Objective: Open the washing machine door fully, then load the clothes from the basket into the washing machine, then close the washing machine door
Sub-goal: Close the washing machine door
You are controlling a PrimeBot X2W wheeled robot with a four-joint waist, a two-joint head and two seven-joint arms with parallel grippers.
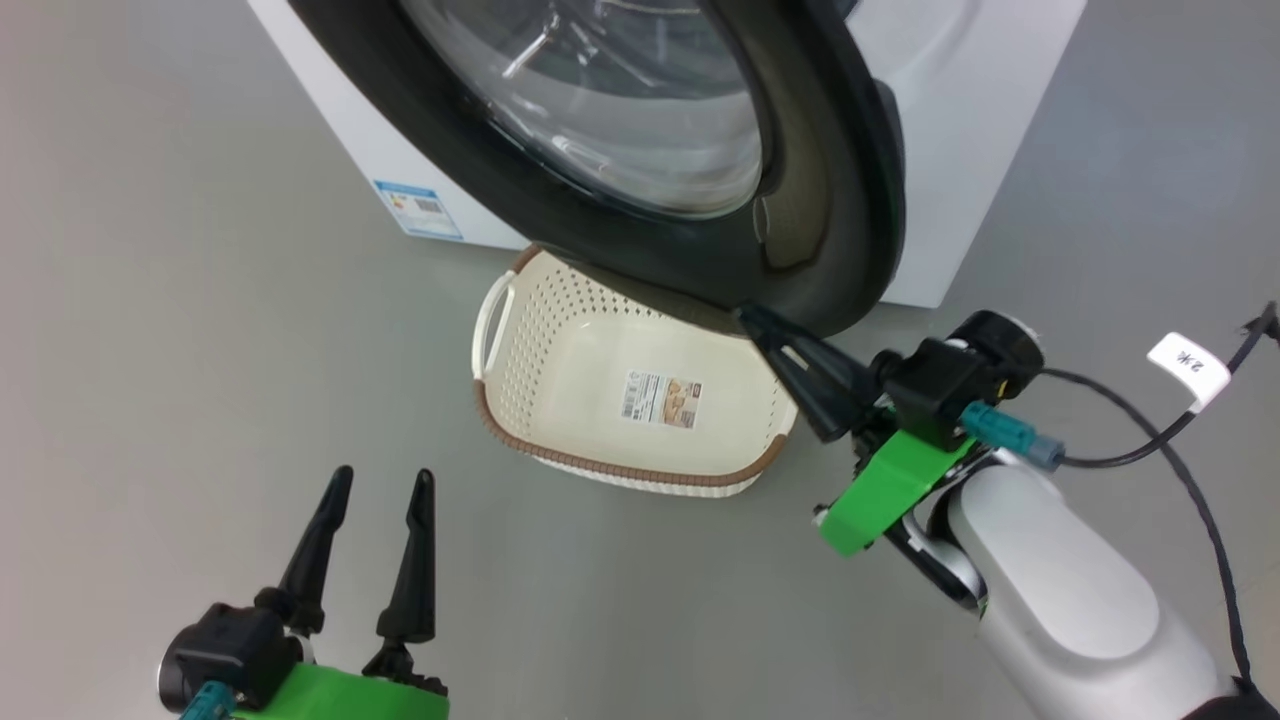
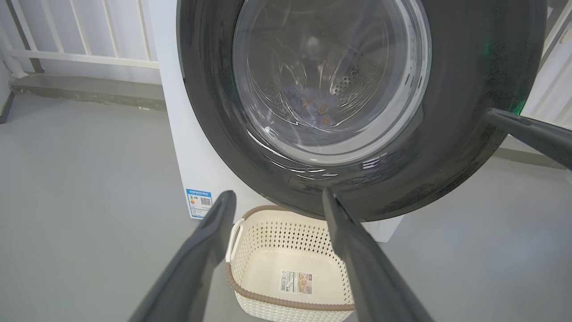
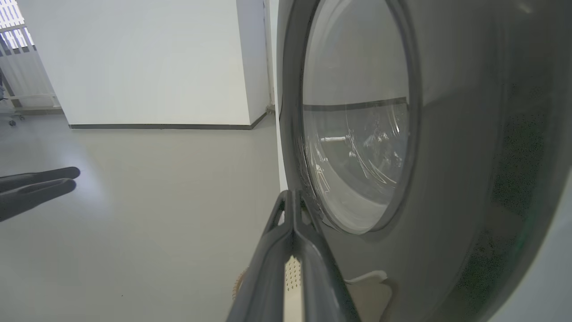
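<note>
Closing stage, by the look of it. At the lower edge of the large round washing machine door (image 1: 620,250), glossy black rim around a bulging clear glass window: the right gripper (image 1: 762,328), jaws clenched flat together on nothing, tips touching the rim. Low on the left, well apart from the door: the left gripper (image 1: 384,478), jaws released and spread, empty. Door hanging across the front of the big white front-loading washing machine (image 1: 960,110), seemingly ajar; latched or not, impossible to tell. Behind the glass, in the perforated steel drum (image 2: 351,80): the light blue, bear-printed clothes (image 2: 313,105). Just beneath the door, on the grey floor (image 1: 180,300): the small cream-white perforated plastic basket (image 1: 560,340), brown-rimmed, bare inside. Probably a stiff, weighty, slippery panel, so best pushed on the black rim, away from the hinge, never the glass.
</note>
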